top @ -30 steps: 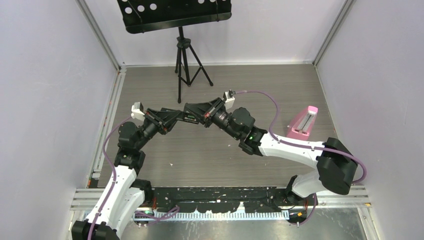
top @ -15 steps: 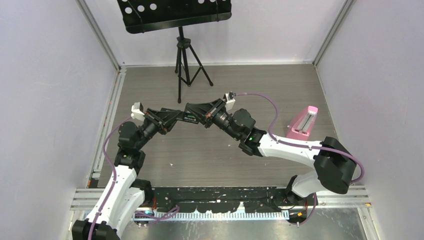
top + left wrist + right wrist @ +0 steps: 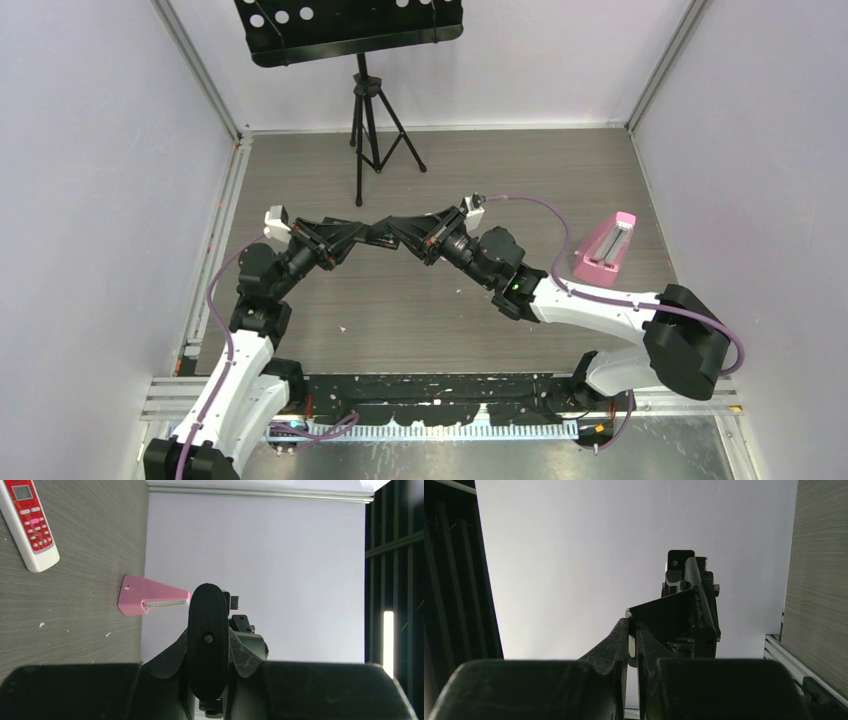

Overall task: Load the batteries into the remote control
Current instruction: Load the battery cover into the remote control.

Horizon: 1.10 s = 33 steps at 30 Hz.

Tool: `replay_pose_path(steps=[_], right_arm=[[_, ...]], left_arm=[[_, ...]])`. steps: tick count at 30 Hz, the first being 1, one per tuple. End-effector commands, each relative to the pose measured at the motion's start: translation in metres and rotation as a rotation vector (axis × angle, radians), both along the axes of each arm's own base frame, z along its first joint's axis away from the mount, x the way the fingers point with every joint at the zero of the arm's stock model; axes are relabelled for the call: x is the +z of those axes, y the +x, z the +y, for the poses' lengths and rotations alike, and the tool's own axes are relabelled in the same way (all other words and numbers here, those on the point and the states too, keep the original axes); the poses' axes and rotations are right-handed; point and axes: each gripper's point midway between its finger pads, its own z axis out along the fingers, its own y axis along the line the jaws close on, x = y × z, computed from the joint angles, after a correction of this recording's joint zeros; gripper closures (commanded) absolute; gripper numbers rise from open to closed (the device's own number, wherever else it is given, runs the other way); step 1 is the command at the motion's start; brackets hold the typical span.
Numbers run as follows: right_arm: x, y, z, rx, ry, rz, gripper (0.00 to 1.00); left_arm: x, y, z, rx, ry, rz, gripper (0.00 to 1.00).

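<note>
The left gripper (image 3: 368, 237) is clenched on the black remote (image 3: 207, 630), with one finger on each long side. In the left wrist view the remote stands between the fingers with its long axis running 12 to 6 o'clock. Its rounded end sticks out past the fingertips at 12, and its broad dark face, with a small screw hole in the middle, is turned to the camera. It hangs above the table (image 3: 400, 310), not on it.

From above, the two claws meet tip to tip over mid-table, the left one reaching toward 3 o'clock and the right toward 9. The remote merges with the dark fingers there.

The right gripper (image 3: 632, 626) has its fingers almost together, with a thin slit between them. I cannot tell whether they pinch anything. In its view the remote sits just past the fingertips at about 1 o'clock, with a broad dark panel reaching to them.

A red-and-white remote (image 3: 29, 525) lies flat on the table at 10 o'clock of the held one, its long axis running 11 to 5. A pink wedge (image 3: 150, 596) rests nearer.
</note>
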Motion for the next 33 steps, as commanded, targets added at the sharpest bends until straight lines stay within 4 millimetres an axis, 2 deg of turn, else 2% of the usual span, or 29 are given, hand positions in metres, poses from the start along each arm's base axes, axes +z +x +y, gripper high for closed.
replay_pose_path(steps=[1,11,25,33], right_arm=[[-0.014,-0.005,-0.007,-0.003,-0.052,0.01,0.86],[-0.02,-0.008,-0.009,-0.001,-0.077,0.014,0.8],[-0.019,0.0,-0.032,-0.072,-0.089,0.009,0.71],[-0.022,0.0,-0.038,-0.086,-0.091,0.016,0.59]], left_arm=[[0.036,-0.004,-0.001,-0.009,-0.026,-0.141,1.0],[0.035,-0.003,-0.001,-0.007,-0.025,-0.137,1.0],[0.029,-0.003,0.001,0.012,0.012,-0.105,1.0],[0.02,-0.001,0.001,0.014,0.023,-0.072,1.0]])
